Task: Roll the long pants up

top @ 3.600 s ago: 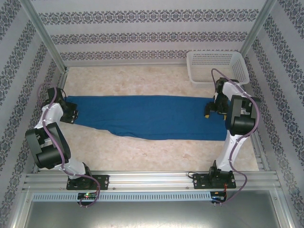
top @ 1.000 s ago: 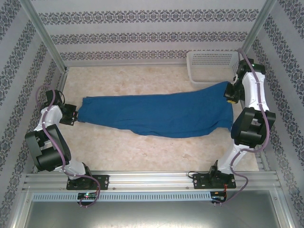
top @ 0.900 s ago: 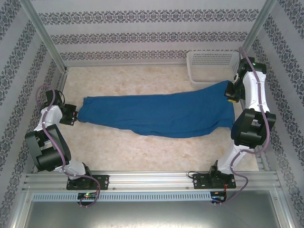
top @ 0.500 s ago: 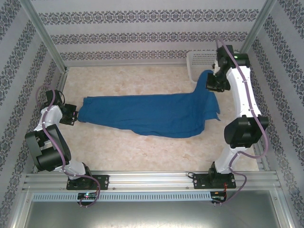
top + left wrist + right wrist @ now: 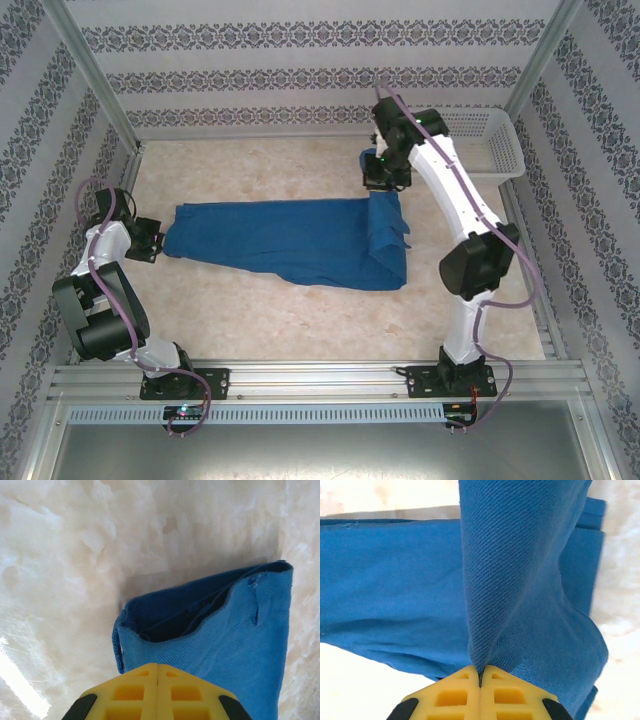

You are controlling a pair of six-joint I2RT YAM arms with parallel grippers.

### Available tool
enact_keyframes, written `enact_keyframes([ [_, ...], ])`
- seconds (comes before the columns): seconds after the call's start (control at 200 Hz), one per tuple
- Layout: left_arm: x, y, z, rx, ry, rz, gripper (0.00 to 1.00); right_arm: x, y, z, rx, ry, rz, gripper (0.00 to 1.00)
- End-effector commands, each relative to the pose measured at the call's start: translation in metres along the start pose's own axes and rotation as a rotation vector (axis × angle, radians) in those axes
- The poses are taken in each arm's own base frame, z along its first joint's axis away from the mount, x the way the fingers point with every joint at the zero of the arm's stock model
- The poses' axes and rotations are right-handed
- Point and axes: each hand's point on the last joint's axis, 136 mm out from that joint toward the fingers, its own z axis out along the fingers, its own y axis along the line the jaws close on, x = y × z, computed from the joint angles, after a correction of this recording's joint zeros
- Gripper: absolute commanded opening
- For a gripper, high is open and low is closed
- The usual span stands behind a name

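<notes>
Right pincer, above the frame's centre, grips one end of the pants and holds it over the flat part. Left pincer, at mid-left, pinches the other end. Only a first fold exists, it seems; nearly all rolling remains.

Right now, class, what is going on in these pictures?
Two robot arms handle the long pants on the table. The left gripper pinches one end low at the table. The right gripper is shut on the other end, holding it raised and doubled back over the cloth. No roll yet.
</notes>
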Motion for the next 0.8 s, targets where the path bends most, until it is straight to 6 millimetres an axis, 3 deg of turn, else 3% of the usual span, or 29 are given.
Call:
enact_keyframes([
  [0.0, -0.004, -0.008, -0.011, 0.009, -0.016, 0.016, 0.0, -0.017, 0.039, 0.004, -0.087, -0.057, 0.01, 0.0],
  [0.19, -0.004, -0.008, -0.011, 0.006, -0.018, 0.017, 0.0, -0.025, 0.09, 0.026, -0.156, -0.053, -0.017, 0.0],
  [0.37, -0.005, -0.008, -0.012, 0.003, -0.018, 0.021, 0.0, -0.027, 0.124, 0.041, -0.221, -0.043, -0.022, 0.0],
  [0.794, -0.005, -0.009, -0.011, 0.003, -0.016, 0.019, 0.0, -0.001, 0.19, 0.075, -0.337, 0.018, -0.049, 0.0],
])
